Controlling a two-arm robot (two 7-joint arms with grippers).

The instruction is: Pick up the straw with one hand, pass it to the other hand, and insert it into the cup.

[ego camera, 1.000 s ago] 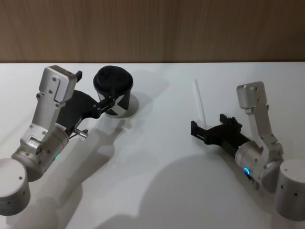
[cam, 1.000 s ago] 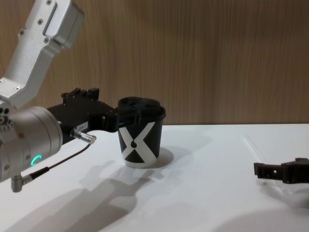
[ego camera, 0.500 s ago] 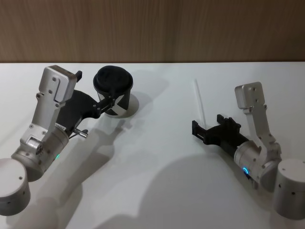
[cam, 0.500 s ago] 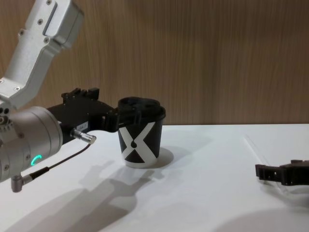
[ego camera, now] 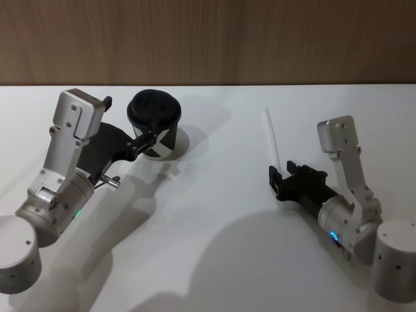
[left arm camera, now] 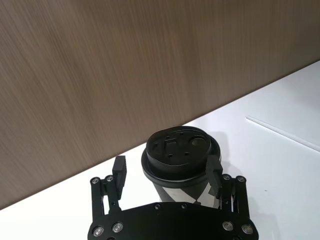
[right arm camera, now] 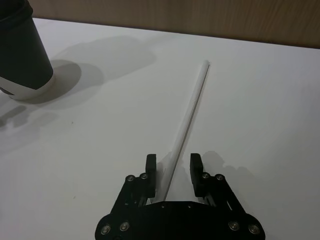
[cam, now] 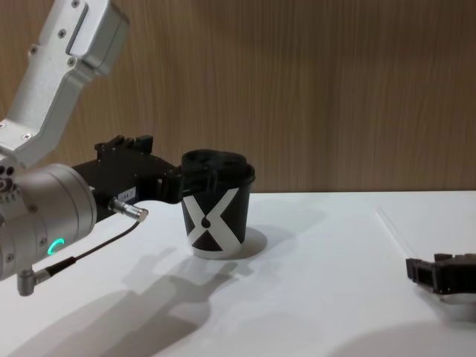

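The black cup (ego camera: 155, 123) with the white X (cam: 216, 217) stands upright at the table's back left. My left gripper (left arm camera: 166, 170) is open with the cup between its fingers; one finger lies close against the cup's side, the other stands apart from it. The thin whitish straw (ego camera: 271, 135) lies flat on the table at the right, pointing away from me. My right gripper (right arm camera: 173, 167) is open and low over the table, one finger on each side of the straw's (right arm camera: 191, 112) near end. In the head view this right gripper (ego camera: 283, 174) sits just below the straw.
The white table (ego camera: 214, 214) ends at a brown wooden wall (ego camera: 208, 39) behind the cup and straw. A wide bare stretch of table lies between the two arms.
My right gripper has drawn its fingers closer together and shifted slightly to the left, lining up with the straw's near end. The left arm and the cup have not moved.
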